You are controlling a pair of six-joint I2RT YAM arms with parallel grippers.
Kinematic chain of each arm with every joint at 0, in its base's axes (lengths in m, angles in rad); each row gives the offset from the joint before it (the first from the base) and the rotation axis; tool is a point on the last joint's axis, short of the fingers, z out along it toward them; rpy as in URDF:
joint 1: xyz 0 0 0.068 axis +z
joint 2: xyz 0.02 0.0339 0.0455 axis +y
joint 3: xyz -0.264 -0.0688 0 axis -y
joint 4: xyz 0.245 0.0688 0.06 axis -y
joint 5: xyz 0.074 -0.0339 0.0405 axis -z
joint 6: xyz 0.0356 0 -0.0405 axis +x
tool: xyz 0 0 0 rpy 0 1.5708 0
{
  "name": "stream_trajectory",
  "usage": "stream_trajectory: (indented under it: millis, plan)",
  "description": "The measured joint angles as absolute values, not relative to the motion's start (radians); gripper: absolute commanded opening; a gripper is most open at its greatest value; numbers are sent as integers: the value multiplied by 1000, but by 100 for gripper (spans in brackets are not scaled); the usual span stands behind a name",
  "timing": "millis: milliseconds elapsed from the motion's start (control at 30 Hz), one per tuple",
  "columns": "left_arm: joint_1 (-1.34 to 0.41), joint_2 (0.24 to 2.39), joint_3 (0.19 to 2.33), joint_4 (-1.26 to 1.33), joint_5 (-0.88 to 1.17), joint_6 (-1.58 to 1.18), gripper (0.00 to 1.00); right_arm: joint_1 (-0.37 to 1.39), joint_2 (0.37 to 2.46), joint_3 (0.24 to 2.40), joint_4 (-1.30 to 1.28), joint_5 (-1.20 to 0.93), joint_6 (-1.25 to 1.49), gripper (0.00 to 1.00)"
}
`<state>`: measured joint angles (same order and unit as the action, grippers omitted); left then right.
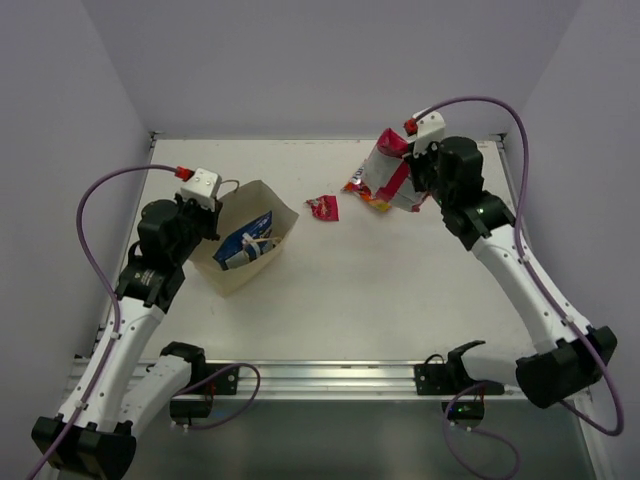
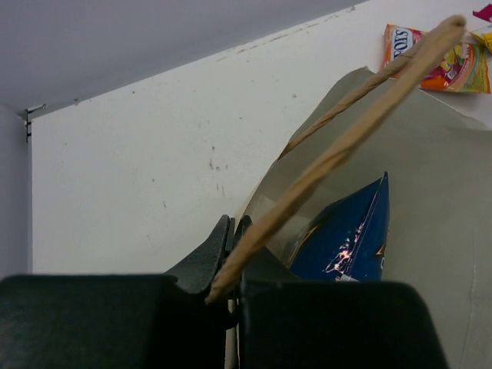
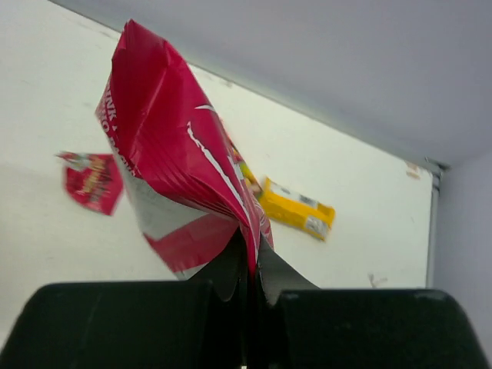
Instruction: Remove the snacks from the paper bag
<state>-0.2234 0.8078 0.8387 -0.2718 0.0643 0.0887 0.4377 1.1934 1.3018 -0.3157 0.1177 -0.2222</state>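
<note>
Left pincer (image 2: 231,238) pressed together on a brown string handle (image 2: 338,146) of the paper bag (image 1: 250,272), which sits at about 9 o'clock on the bench (image 1: 400,300), mouth tipped open.

- Blue Doritos chip bag (image 2: 346,238) lies inside, not yet taken out. A pale item beside it cannot be identified.
- Right pincer (image 3: 246,269) pinches the upper right edge of the pink bag (image 3: 177,154), held off the bench at about 1 o'clock.
- Out on the bench: tiny red wrapper (image 1: 323,207) near 12 o'clock, red-yellow candy pouch (image 1: 365,192) just beside the hanging pink bag, slim yellow bar (image 3: 296,209) beyond it.

Judgement: three snacks out, a fourth lifted but not set down, and one left in the bag, so the task is well past halfway.
</note>
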Motion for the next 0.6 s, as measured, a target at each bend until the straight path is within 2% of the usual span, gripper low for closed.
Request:
stream_trajectory:
  millis: [200,367,600]
  plan:
    - [-223,813,857,-278,59,87,0,274,1373,1266,-338,310,-202,0]
    - [-223,813,859,-280,59,86,0,247,1496,1221,-299,509,-190,0]
    - [-223,813,865,-289,60,86,0,318,1742,1186,-363,495,-67,0]
